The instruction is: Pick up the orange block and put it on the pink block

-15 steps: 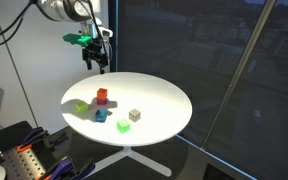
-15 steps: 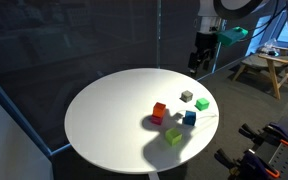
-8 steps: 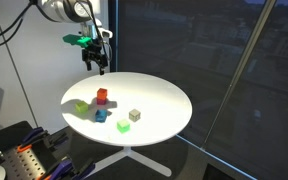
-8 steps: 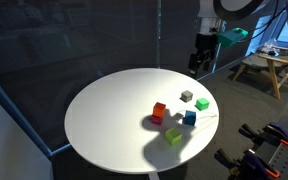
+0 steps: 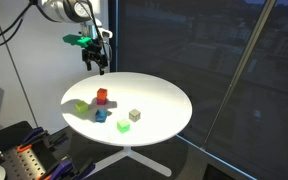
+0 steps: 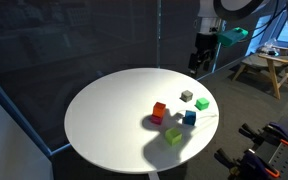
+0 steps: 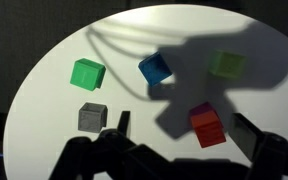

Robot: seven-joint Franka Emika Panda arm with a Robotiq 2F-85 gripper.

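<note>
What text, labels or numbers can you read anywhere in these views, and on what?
No readable text in any view.
The cube faces in the wrist view are plain: orange block, green cube, blue cube, grey cube.
The white table carries no marking.
Any print on the gripper is too small to read.

The orange block (image 7: 209, 130) hides most of the pink block (image 7: 199, 108).
</note>
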